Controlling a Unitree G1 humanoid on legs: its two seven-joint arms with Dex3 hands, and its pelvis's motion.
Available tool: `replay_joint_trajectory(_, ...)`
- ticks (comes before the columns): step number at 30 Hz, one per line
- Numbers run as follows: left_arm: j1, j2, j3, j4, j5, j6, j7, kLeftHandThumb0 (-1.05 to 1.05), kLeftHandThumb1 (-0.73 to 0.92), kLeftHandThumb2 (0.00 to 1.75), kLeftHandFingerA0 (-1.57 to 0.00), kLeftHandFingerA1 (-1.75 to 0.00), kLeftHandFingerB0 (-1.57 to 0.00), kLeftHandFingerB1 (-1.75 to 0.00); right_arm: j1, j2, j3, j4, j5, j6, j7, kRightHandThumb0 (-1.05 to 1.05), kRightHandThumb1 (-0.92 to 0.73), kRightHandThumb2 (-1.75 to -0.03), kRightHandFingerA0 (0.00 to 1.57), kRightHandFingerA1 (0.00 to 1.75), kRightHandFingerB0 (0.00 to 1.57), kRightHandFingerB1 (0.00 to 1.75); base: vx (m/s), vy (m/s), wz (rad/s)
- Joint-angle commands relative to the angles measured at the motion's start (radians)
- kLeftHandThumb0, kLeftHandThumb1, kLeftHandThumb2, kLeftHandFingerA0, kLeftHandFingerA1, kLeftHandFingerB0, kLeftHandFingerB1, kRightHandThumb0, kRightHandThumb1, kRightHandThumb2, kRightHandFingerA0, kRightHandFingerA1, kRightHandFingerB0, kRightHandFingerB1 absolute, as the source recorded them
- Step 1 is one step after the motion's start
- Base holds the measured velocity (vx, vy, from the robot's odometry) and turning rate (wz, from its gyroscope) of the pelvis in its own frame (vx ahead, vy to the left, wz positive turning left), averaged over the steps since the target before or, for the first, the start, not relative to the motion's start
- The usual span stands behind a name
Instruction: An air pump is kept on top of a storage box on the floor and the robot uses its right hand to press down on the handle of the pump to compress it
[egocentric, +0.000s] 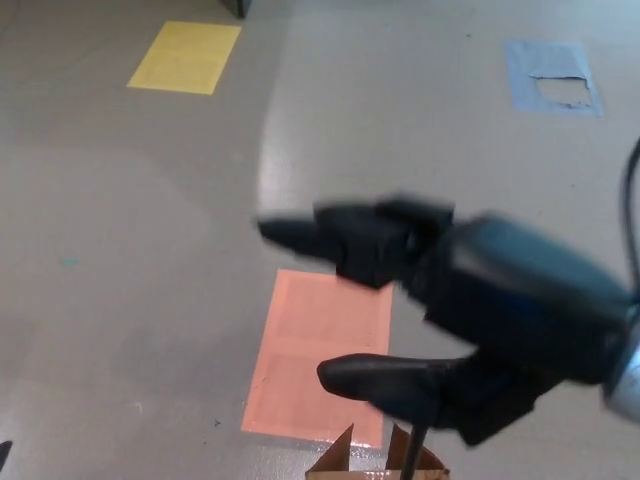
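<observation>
The air pump's black T-handle (375, 378) stands raised at the bottom centre of the head view, on a thin black shaft (414, 452). Only brown cardboard flaps of the storage box (340, 458) show at the bottom edge. My right hand (440, 270) reaches in from the right, blurred by motion, and hovers over the handle's right half, hiding it. Its fingers (300, 232) stretch out to the left, apart, with nothing held. Whether the hand touches the handle is unclear. Only a dark fingertip of my left hand shows, at the lower left edge.
The grey floor carries an orange rectangle (320, 335) just behind the pump, a yellow one (185, 57) at the far left and a torn blue one (552, 76) at the far right. A dark object's corner (236, 7) shows at the top edge.
</observation>
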Motion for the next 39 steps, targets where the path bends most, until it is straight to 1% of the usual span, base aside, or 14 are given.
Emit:
replay_joint_trajectory(1, 0.001, 0.009, 0.017, 0.013, -0.016, -0.033, -0.016, -0.81, 0.85, 0.76, -0.17, -0.31, -0.09, -0.23, 0.146, 0.055, 0.166, 0.161, -0.216, -0.010, -0.024, -0.87, -0.92, -0.72, 0.00, 0.21, 0.00, 0.20, 0.00, 0.000, 0.00)
replay_joint_trajectory(2, 0.001, 0.009, 0.017, 0.013, -0.016, -0.033, -0.017, -0.81, 0.85, 0.76, -0.17, -0.31, -0.09, -0.23, 0.151, 0.059, 0.171, 0.171, -0.221, -0.014, -0.026, -0.87, -0.92, -0.72, 0.00, 0.21, 0.00, 0.20, 0.00, 0.000, 0.00)
replay_joint_trajectory(3, 0.000, 0.009, 0.017, 0.014, -0.015, -0.037, -0.017, -0.78, 0.77, 1.04, -0.11, -0.41, -0.06, -0.36, 0.166, 0.072, 0.195, 0.221, -0.245, -0.034, -0.038, -0.87, -0.77, -1.17, 0.00, 0.21, 0.00, 0.19, 0.00, 0.000, 0.00)
replay_joint_trajectory(12, -0.006, 0.006, 0.016, 0.014, -0.011, -0.031, -0.014, -0.35, 0.52, 1.10, 0.00, -0.47, 0.00, -0.48, 0.169, 0.196, 0.317, 0.612, -0.349, -0.072, -0.080, -0.87, -0.75, -1.17, 0.00, 0.20, 0.00, 0.18, 0.00, 0.000, 0.00)
replay_joint_trajectory(13, -0.007, 0.007, 0.015, 0.014, -0.011, -0.031, -0.014, -0.79, 0.76, 1.04, -0.11, -0.41, -0.06, -0.37, 0.163, 0.213, 0.324, 0.656, -0.354, -0.074, -0.082, -0.86, -0.75, -1.17, 0.00, 0.21, 0.00, 0.19, 0.00, 0.000, 0.00)
replay_joint_trajectory(15, -0.009, 0.007, 0.018, 0.015, -0.014, -0.029, -0.020, -0.80, 0.87, 0.72, -0.17, -0.29, -0.10, -0.25, 0.149, 0.247, 0.337, 0.749, -0.366, -0.077, -0.090, -0.89, -0.76, -1.18, 0.00, 0.18, 0.00, 0.17, 0.00, 0.000, 0.00)
replay_joint_trajectory(17, -0.011, 0.008, 0.015, 0.014, -0.011, -0.026, -0.020, -0.35, 0.52, 1.10, 0.00, -0.47, 0.00, -0.48, 0.129, 0.294, 0.351, 0.866, -0.378, -0.077, -0.107, -0.89, -0.75, -1.16, 0.00, 0.17, 0.00, 0.17, 0.00, 0.000, 0.00)
replay_joint_trajectory(29, -0.007, -0.007, 0.015, 0.010, -0.012, -0.032, -0.018, -0.36, 0.51, 1.10, 0.00, -0.47, 0.00, -0.48, 0.038, 0.606, 0.439, 1.576, -0.447, -0.156, -0.293, -0.91, -0.75, -1.16, 0.00, 0.14, 0.00, 0.14, 0.00, 0.000, 0.00)
replay_joint_trajectory(30, -0.006, -0.007, 0.014, 0.009, -0.012, -0.032, -0.021, -0.77, 0.92, 0.71, -0.18, -0.29, -0.11, -0.25, 0.036, 0.627, 0.441, 1.623, -0.447, -0.164, -0.306, -0.92, -0.75, -1.15, 0.00, 0.13, 0.00, 0.14, 0.00, 0.000, 0.00)
replay_joint_trajectory(31, -0.006, -0.008, 0.014, 0.009, -0.012, -0.032, -0.022, -0.77, 0.92, 0.71, -0.18, -0.29, -0.11, -0.25, 0.035, 0.638, 0.442, 1.647, -0.447, -0.169, -0.313, -0.92, -0.75, -1.15, 0.00, 0.13, 0.00, 0.14, 0.00, 0.000, 0.00)
replay_joint_trajectory(32, -0.004, -0.008, 0.007, 0.006, -0.005, -0.034, -0.018, -0.79, 0.77, 1.05, -0.11, -0.41, -0.06, -0.36, 0.032, 0.664, 0.454, 1.711, -0.457, -0.172, -0.329, -0.91, -0.75, -1.14, 0.00, 0.14, 0.00, 0.14, 0.00, 0.000, 0.00)
replay_joint_trajectory(34, -0.003, -0.010, 0.007, 0.004, -0.005, -0.038, -0.017, -0.35, 0.52, 1.10, 0.00, -0.47, 0.00, -0.48, 0.029, 0.691, 0.465, 1.774, -0.465, -0.176, -0.341, -0.89, -0.72, -1.13, 0.00, 0.15, 0.01, 0.17, 0.00, 0.000, 0.00)
replay_joint_trajectory(38, -0.002, -0.013, 0.014, 0.004, -0.013, -0.046, -0.023, -0.35, 0.51, 1.10, 0.00, -0.47, 0.00, -0.48, 0.023, 0.738, 0.478, 1.888, -0.470, -0.188, -0.340, -0.90, -0.72, -1.12, 0.00, 0.14, 0.00, 0.15, 0.00, 0.000, 0.00)
replay_joint_trajectory(39, -0.004, -0.013, 0.013, 0.004, -0.013, -0.042, -0.028, -0.80, 0.76, 1.01, -0.10, -0.39, -0.08, -0.38, 0.023, 0.752, 0.486, 1.924, -0.475, -0.195, -0.343, -0.89, -0.70, -1.11, 0.00, 0.16, 0.01, 0.16, 0.00, 0.000, 0.00)
